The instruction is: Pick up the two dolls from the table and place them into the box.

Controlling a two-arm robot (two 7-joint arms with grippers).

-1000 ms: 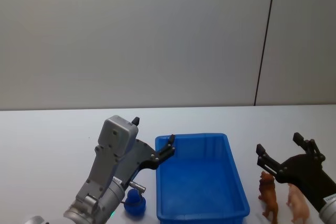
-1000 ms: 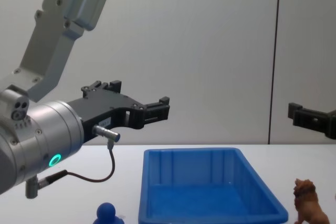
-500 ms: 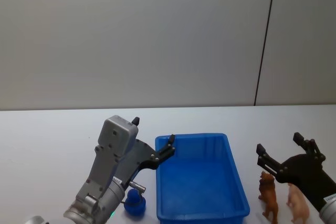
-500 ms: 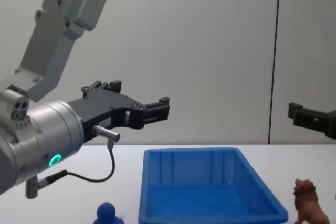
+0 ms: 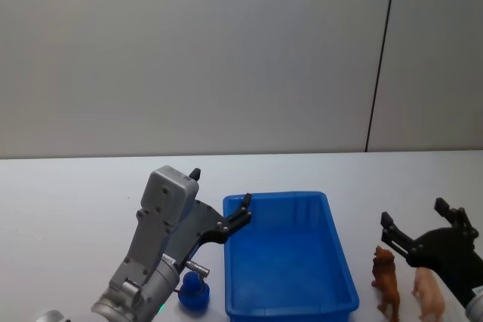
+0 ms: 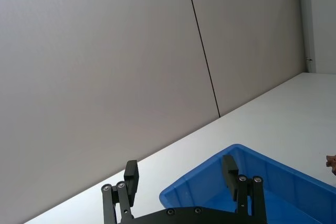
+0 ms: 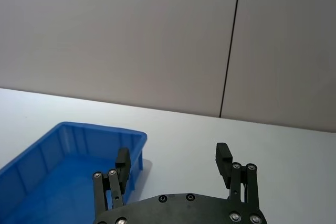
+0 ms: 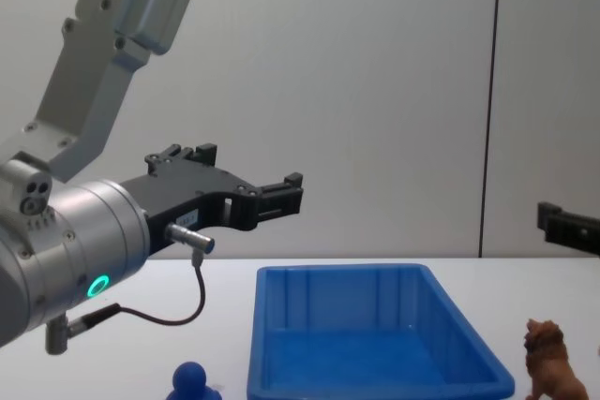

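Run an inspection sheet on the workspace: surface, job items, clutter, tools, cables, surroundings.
Surface: white table, matte.
Job's things: blue box mid-table, nothing inside; brown lion standing right of it; pink figure beside the lion, farther right; dark blue figure on the table by the box's near left corner.
Clutter: nothing seen.
Tools: left tool open, raised near the box's far left corner; right tool open, hovering above the lion and pink figure.
Cables: dark cable looping from the left arm's wrist plug.
Surroundings: grey wall with a dark vertical seam.
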